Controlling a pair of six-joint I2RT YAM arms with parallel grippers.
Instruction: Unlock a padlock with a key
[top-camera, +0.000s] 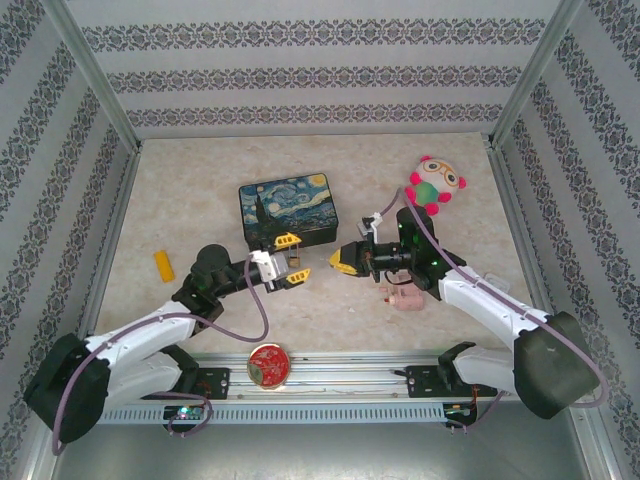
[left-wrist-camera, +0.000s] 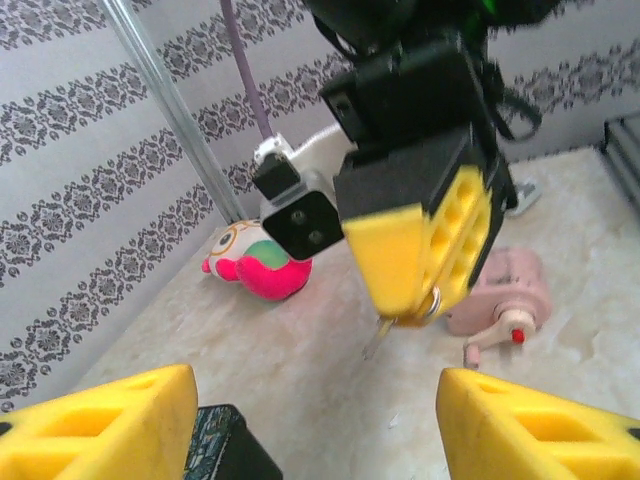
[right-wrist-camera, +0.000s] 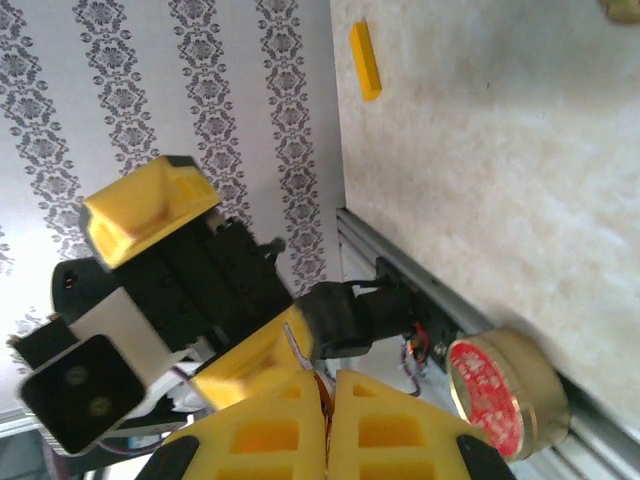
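We saw the two grippers facing each other above the middle of the tabletop (top-camera: 180, 205), just in front of the Starry Night box (top-camera: 290, 205). The right gripper (left-wrist-camera: 410, 300) was clenched on the key (left-wrist-camera: 379, 338). The key's thin metal tip poked out below the yellow fingertips, beside a small ring (left-wrist-camera: 432, 305), and pointed toward the left gripper (top-camera: 293, 260). The left gripper stood released, its fingers (left-wrist-camera: 100, 425) wide apart and holding nothing. Beyond the right gripper, a pink blocky object (left-wrist-camera: 500, 295) and a plush owl (left-wrist-camera: 255, 265) lay on the tabletop. A yellow block (top-camera: 162, 265) lay near the left wall, and a red round tin (top-camera: 268, 364) sat at the near edge.
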